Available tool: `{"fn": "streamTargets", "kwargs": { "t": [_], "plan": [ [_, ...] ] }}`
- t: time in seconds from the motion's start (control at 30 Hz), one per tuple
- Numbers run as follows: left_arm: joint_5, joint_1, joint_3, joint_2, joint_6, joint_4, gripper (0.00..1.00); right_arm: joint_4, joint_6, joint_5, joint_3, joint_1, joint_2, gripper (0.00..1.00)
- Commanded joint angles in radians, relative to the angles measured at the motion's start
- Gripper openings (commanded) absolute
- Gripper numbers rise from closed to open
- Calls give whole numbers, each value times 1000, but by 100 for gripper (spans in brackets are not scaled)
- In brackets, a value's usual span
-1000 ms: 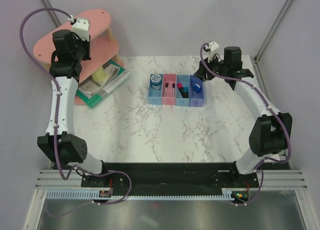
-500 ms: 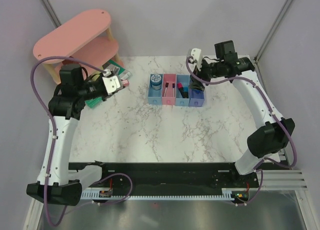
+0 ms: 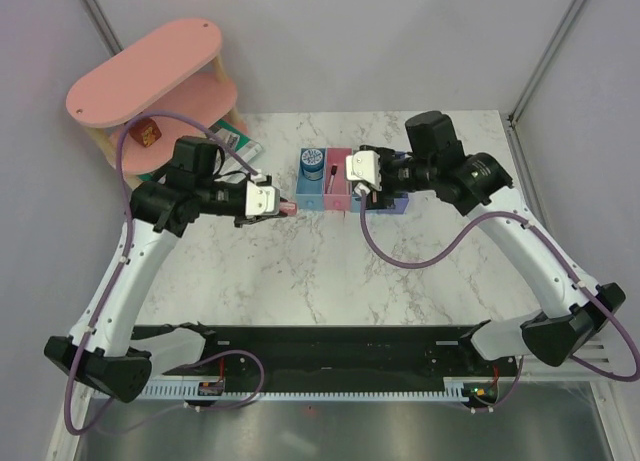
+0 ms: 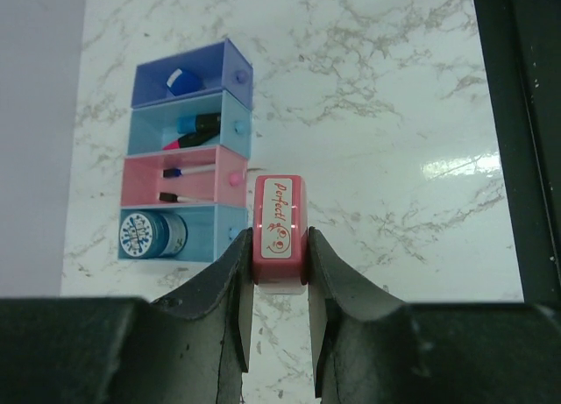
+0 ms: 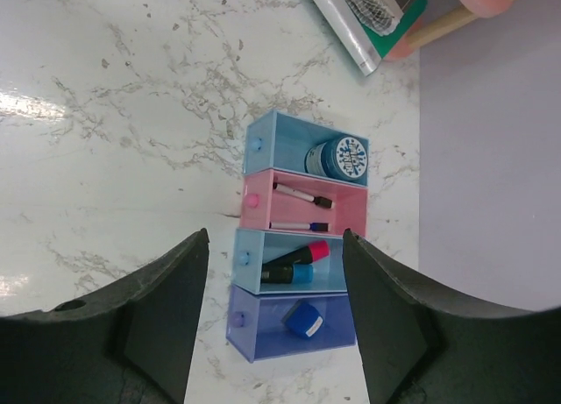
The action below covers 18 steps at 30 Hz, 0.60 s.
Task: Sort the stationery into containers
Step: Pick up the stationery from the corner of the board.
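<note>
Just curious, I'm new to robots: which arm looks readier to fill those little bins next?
Left. The left gripper holds the pink stamp close to the bins; the right gripper hangs open and empty.

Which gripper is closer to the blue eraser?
Right. The right gripper hangs over the bins beside the blue eraser; the left gripper, gripping a pink stamp, is by the row's opposite end.

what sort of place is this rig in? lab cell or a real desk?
Likely a lab test cell: plain grey walls with metal corner posts, the left arm and right arm mounted on a black base plate at the marble-look table, and staged props like the small coloured bins.
</note>
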Motion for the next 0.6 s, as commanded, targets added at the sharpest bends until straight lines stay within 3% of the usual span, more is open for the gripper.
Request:
{"fn": "streamTargets", "kwargs": {
  "t": [0.0,0.17,0.57],
  "plan": [
    [-116,-38,90,82,39,-63,2,81,-35,116,-59,80,-46,70],
    [-141,-80,165,164,-15,-66,2,111,33,195,-53,189,-19,68],
    [-158,-140,120,153,-15,-53,2,211,140,235,28,273,106,65]
  ]
}}
